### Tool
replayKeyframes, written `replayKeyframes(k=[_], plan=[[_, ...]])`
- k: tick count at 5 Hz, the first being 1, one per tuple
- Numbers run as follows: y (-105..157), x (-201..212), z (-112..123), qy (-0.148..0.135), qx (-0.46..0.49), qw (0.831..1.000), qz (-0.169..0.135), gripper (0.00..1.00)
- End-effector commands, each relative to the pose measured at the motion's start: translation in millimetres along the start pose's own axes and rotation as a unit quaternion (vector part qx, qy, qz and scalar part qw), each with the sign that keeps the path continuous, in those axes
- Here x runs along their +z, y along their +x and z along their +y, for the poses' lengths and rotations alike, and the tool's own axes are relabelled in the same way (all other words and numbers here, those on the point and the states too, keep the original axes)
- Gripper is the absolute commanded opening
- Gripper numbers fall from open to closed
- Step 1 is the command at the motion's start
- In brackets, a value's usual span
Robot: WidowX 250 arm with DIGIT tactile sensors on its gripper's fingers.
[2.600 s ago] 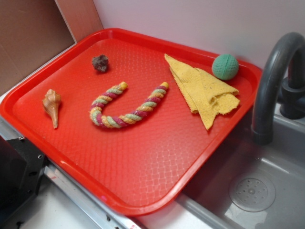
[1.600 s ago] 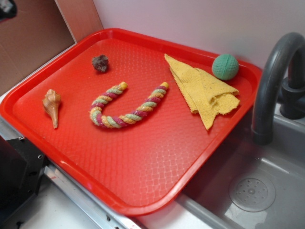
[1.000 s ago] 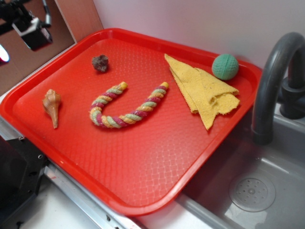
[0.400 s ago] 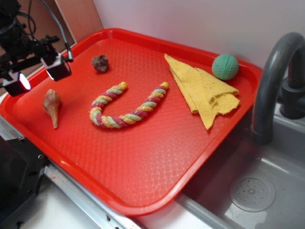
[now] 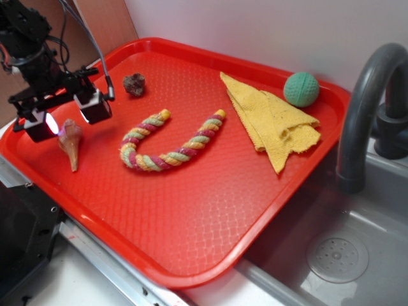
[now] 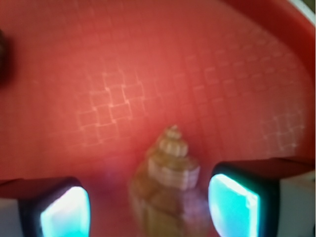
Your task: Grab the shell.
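So the black robot gripper [image 5: 69, 116] is over the left end of the red textured plastic tray [image 5: 191, 217], jaws spread wide with nothing between the pads. The small tan-orange spiral seashell [image 5: 69, 141] lies flat on the tray right below it, knobby top toward the gripper and the pointed tail running toward the tray's near-left rim. In the wrist view the shell [image 6: 168, 187] sits in the gap between the two glowing pads, roughly centred and a bit blurry; whether the pads are down at shell level I can't tell. Other stuff on the tray: a small dark lumpy rock [image 5: 134, 83] near the far-left corner, a braided multicolour rope bent into a U [image 5: 167, 141] in the middle, a folded yellow cloth [image 5: 271, 120] and a green ball [image 5: 301, 88] far right. A grey faucet [image 5: 366, 108] stands over the sink [image 5: 338, 255] beside the tray.
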State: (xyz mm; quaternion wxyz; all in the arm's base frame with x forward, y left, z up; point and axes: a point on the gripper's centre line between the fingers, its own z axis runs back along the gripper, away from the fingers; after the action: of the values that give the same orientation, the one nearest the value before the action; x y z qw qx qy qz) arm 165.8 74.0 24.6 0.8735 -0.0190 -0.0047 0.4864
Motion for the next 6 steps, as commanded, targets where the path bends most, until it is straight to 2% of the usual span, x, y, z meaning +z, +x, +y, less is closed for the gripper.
replayKeyframes(k=[1, 2, 3, 5, 6], plan=[[-4, -10, 2, 0.017, -0.001, 1.000, -0.004, 0.70], [-5, -12, 2, 0.019, 0.002, 1.000, -0.007, 0.00], [-5, -6, 3, 0.015, 0.009, 1.000, -0.011, 0.00], [22, 88, -10, -0.070, -0.084, 0.994, -0.024, 0.00], [18, 110, -35, -0.099, -0.180, 0.979, -0.012, 0.00]])
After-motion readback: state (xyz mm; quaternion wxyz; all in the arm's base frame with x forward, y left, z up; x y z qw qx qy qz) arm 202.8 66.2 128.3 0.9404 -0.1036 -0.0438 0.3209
